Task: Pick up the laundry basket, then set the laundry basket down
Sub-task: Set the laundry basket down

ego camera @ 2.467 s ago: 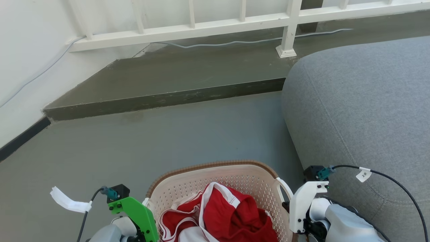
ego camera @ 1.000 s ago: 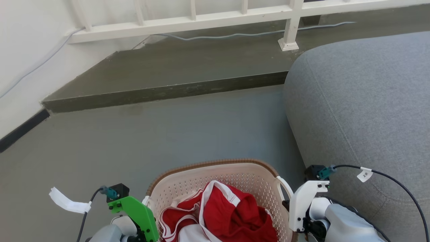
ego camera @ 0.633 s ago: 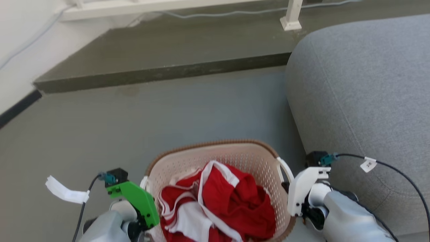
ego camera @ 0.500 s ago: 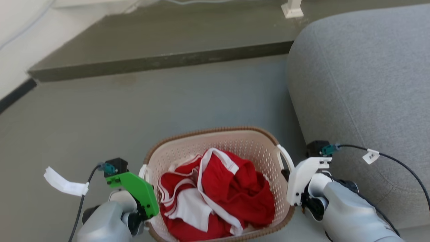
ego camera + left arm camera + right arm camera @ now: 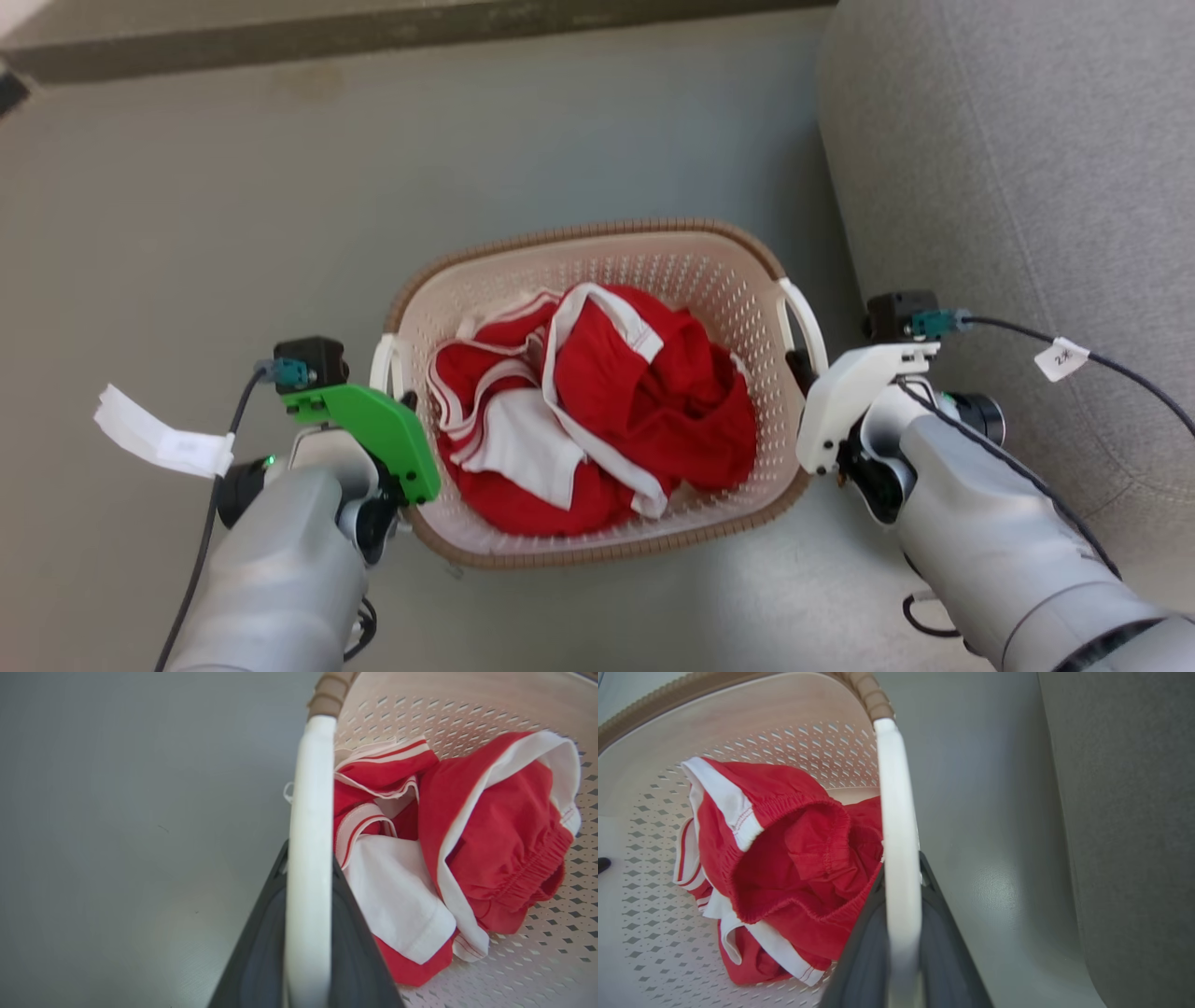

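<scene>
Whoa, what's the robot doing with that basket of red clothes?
It's holding the laundry basket with both arms, one on each side. The left jaws are shut on its left handle, the right jaws on its right handle. Red-and-white clothes are piled inside. The basket is over grey floor beside a grey sofa; I can't tell whether it's lifted or resting.

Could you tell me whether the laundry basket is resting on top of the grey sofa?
No, the head view shows the laundry basket over the grey floor, beside the sofa, not on it.
</scene>
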You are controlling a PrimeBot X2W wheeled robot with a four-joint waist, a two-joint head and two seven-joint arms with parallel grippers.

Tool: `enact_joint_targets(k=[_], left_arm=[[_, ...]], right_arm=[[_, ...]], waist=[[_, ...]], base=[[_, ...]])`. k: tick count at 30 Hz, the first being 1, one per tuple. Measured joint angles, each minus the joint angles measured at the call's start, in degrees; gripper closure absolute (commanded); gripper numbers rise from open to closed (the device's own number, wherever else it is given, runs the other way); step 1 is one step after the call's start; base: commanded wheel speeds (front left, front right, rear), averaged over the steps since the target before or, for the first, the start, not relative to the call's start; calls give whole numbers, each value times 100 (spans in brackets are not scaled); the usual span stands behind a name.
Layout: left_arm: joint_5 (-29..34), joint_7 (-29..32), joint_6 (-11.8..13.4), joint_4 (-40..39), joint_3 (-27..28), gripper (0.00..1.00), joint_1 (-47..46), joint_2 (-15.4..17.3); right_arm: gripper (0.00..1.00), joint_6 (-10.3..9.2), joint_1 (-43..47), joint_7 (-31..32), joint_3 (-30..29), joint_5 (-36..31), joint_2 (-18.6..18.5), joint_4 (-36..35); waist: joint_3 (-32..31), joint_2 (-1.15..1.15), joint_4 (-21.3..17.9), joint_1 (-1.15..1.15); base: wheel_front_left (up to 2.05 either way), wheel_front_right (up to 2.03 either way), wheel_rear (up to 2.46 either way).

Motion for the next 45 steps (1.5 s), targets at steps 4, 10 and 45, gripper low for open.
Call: enact_joint_targets(k=[4,10,45], left_arm=[[75,-160,47,-70,-10,100,-218,38],[122,-442,91,-176,-11,100,-595,71],[530,-1046,242,-276,-152,100,-2521,234]], right_arm=[[100,-32,-229,-147,1,-37,-9,-41],[100,-86,-588,-401,-1,-147,-63,-122],[100,-290,-2463,-902,-89,-345,-278,-205]], waist=[[326,0,1,0],[820,0,0,1],[3630,0,154,0]], base=[[0,0,0],[0,0,0],[0,0,0]])
